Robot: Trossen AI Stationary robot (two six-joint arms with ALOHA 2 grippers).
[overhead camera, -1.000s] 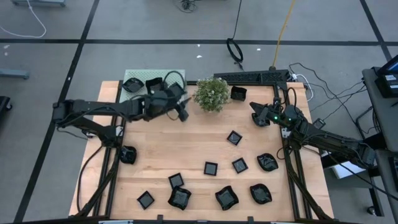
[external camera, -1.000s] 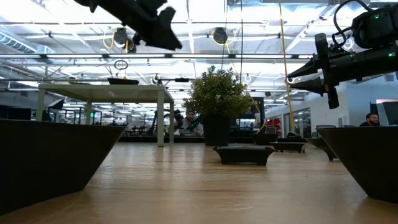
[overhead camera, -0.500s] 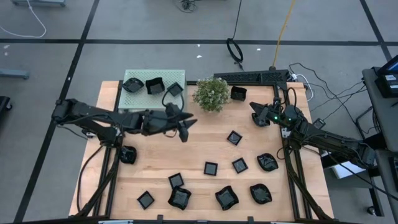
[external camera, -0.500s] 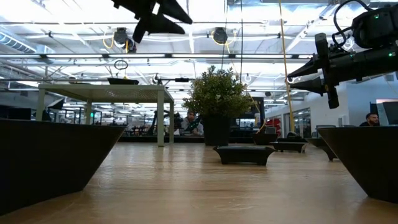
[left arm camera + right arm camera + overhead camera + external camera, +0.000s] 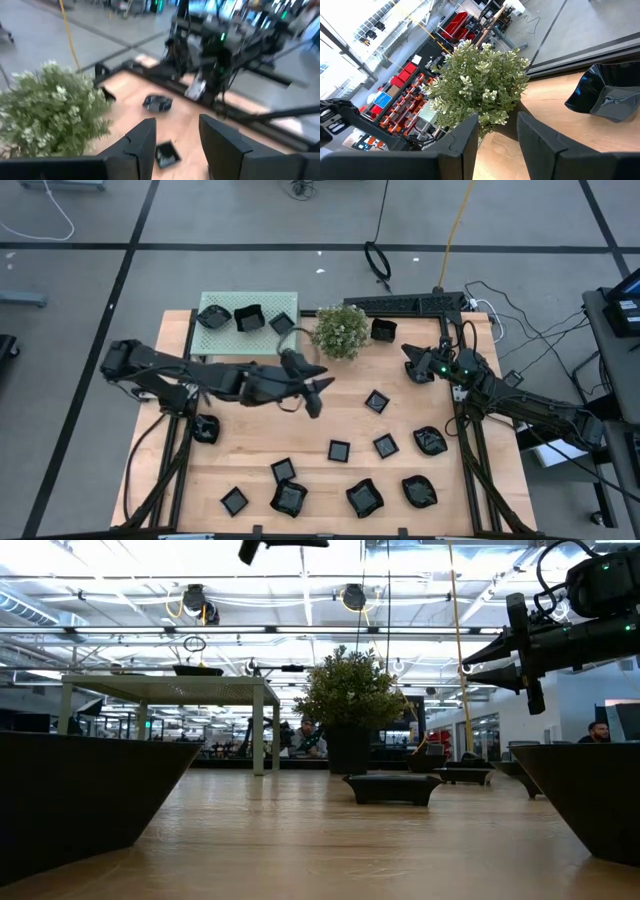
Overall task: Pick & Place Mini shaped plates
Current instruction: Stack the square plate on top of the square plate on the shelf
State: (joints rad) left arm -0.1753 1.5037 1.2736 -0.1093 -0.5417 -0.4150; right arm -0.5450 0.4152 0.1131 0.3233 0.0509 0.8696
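Left gripper (image 5: 318, 392), jaws apart and empty, hovers frame centre beside the potted plant (image 5: 340, 331) (risks brushing its leaves).

light wood table (image 5: 250, 435) centre frame, green leafy potted plant (image 5: 340, 331) upper centre, pale green raised stand upper left of table, black perforated panel (image 5: 405, 304) along top edge, yellow cable (image 5: 455, 220) on grey floor

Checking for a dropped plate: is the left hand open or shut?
Open and empty: the left hand shows a clear gap between its fingers.
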